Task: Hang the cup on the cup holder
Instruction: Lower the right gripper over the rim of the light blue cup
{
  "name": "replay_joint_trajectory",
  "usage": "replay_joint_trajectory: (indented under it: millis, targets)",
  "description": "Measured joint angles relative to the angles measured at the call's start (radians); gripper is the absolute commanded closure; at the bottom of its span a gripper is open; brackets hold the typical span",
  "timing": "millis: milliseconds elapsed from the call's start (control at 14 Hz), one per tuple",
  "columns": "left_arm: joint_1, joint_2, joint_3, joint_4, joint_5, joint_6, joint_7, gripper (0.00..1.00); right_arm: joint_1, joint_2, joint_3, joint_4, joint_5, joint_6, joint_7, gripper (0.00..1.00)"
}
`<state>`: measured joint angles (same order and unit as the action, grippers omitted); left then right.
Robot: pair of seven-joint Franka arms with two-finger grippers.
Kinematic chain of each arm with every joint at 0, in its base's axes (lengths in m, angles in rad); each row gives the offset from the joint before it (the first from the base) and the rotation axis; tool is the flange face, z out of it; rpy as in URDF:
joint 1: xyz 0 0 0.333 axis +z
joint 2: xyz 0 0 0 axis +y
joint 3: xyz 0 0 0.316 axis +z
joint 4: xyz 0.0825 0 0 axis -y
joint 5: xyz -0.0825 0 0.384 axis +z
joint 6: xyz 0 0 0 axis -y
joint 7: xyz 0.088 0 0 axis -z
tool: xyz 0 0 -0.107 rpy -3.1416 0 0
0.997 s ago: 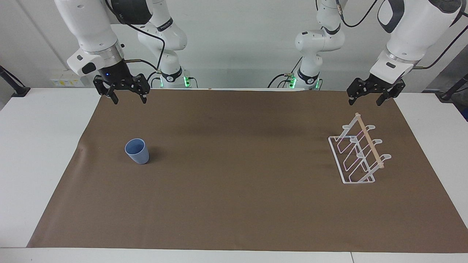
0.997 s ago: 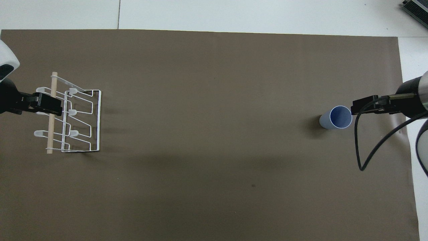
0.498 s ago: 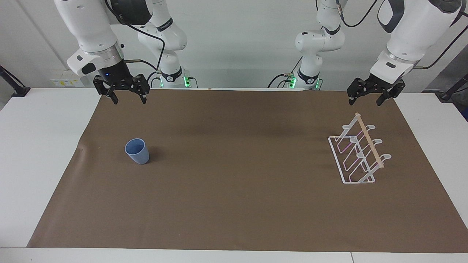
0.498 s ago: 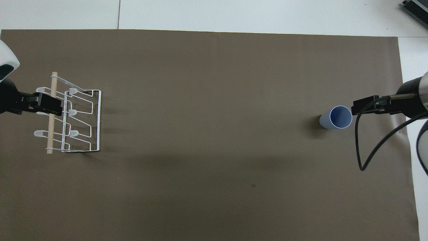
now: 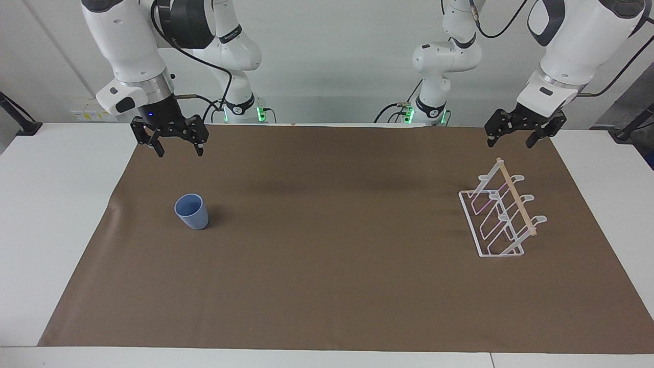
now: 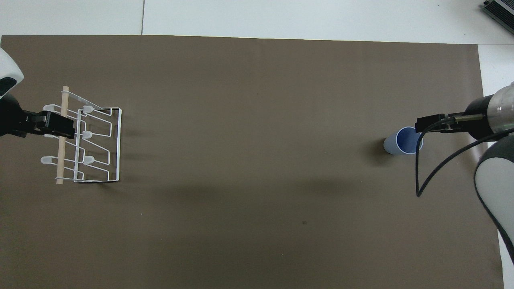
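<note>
The cup point(image 5: 192, 211) stands upright on a big brown mat point(image 5: 327, 286). The mat covers most of a white table point(image 5: 56, 214). A plain white wall point(image 5: 327, 61) rises where the robots stand. The cup is toward the right arm's end of the table, with its open mouth up. It is small and light blue, wider at the top than at the bottom, and has no handle. A soft shadow lies beside it.

The right gripper point(image 5: 177, 149) hangs in the air over the mat, between the cup and the robots. Its black fingers point(image 5: 160, 147) stand wide apart and point down. They hold nothing and do not touch the cup. From overhead the gripper's tip point(image 6: 425, 122) covers a bit of the cup's rim point(image 6: 408, 140), but it is up high.

The holder point(image 5: 500, 217) sits on the mat toward the left arm's end, well apart from the cup. It is made of white wire with a flat base, slanted loops with round tips, and a pale wooden stick across the top. No cup hangs on it.

The left gripper point(image 5: 513, 140) waits in the air near the holder's stick end. It is spread open and holds nothing.
</note>
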<state>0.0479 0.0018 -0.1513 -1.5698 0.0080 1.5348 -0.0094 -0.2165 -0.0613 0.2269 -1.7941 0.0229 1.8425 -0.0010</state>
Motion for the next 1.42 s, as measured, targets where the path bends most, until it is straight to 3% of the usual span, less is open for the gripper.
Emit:
replay_joint_trajectory:
  millis: [498,997,1424]
  targets:
    - [0.0,0.0,0.0,0.0,0.0,0.0,0.0,0.0,0.001,0.011,0.001,-0.13,0.0,0.18,-0.002,0.0]
    - [0.0,0.0,0.0,-0.001,0.0,0.0,0.0,0.0,0.0,0.163,-0.001,-0.195,0.0,0.357,-0.076,0.0]
    - [0.0,0.0,0.0,-0.001,0.0,0.0,0.0,0.0,0.0,0.184,-0.001,-0.248,0.0,0.436,-0.091,0.0]
